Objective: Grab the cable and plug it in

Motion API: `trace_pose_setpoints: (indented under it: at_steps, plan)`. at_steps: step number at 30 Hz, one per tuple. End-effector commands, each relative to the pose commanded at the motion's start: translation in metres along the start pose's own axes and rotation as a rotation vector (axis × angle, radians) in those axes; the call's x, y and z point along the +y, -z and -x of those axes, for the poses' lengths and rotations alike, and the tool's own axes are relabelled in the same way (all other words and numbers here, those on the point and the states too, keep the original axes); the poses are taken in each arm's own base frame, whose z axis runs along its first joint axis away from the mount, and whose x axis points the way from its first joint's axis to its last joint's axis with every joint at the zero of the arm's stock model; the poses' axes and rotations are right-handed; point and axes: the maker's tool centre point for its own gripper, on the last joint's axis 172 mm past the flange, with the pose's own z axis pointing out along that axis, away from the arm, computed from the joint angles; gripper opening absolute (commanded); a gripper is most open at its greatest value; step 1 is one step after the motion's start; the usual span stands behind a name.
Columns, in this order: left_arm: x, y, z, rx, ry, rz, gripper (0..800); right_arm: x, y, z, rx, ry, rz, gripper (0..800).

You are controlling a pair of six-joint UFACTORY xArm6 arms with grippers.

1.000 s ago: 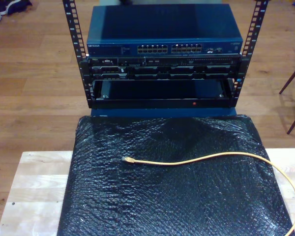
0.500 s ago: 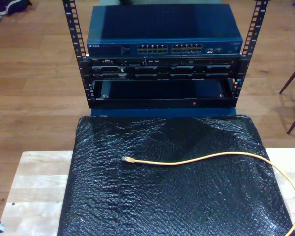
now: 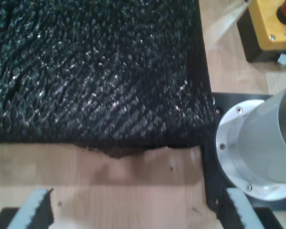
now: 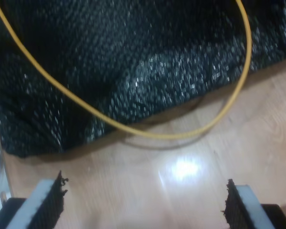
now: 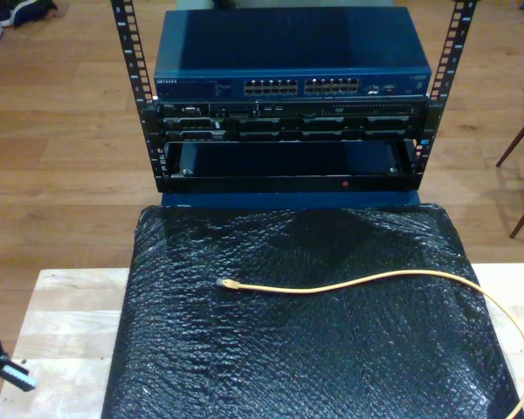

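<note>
**Cable lies loose on the mat, both hands open and empty**

While the long, thin yellow-orange network cable rests on the black, bubbly plastic mat, neither hand touches it. In the exterior view its small clear plug lies near the middle of the mat, pointing toward that view's left; the cord runs toward the view's right, then curves down over the mat's edge by the light wooden counter.

My first hand hangs over bare counter just beside a corner of the mat, its 2 grey-padded fingers spread wide with nothing between them. A round silver metal arm base on a black plate stands close by, and a yellow box with a red button sits beyond it.

My second hand is also wide open and empty, above the counter, near a loop of the cable that spills off the mat's edge.

Behind the mat, a black metal rack holds a blue network switch with 2 blocks of ports.
</note>
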Motion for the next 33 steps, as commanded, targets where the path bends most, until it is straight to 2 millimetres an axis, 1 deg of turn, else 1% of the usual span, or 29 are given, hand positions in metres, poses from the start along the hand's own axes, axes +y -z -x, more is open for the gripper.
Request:
trace_pose_setpoints:
  at_steps: [5, 8, 12, 15, 18, 22, 25, 29, 33]
  plan:
    - [-0.006, -0.007, -0.013, -0.001, 0.017, 0.024, 800, 0.008, -0.011, -0.033, 0.046, 0.015, -0.01, 793]
    - [-0.007, -0.011, -0.019, -0.008, 0.025, 0.044, 800, 0.01, -0.017, -0.051, 0.052, 0.036, -0.029, 793]
    - [-0.012, -0.018, -0.028, -0.013, 0.034, 0.062, 800, 0.01, -0.025, -0.067, 0.041, 0.057, -0.054, 793]
    - [-0.012, -0.021, -0.032, -0.016, 0.04, 0.076, 800, 0.014, -0.033, -0.082, 0.026, 0.082, -0.061, 793]
    - [-0.013, -0.024, -0.036, -0.017, 0.051, 0.083, 800, 0.021, -0.045, -0.1, 0.002, 0.107, -0.055, 793]
    - [-0.02, -0.025, -0.045, 0.014, 0.061, 0.062, 800, 0.026, -0.064, -0.126, -0.024, 0.153, -0.056, 793]
    - [-0.023, -0.026, -0.052, 0.028, 0.056, 0.059, 800, 0.027, -0.077, -0.142, -0.036, 0.174, -0.063, 793]
    - [-0.023, -0.026, -0.052, 0.027, 0.078, 0.058, 800, 0.028, -0.103, -0.165, -0.051, 0.213, -0.084, 792]
    - [-0.021, -0.03, -0.052, 0.033, 0.096, 0.065, 800, 0.027, -0.125, -0.182, -0.064, 0.228, -0.098, 793]
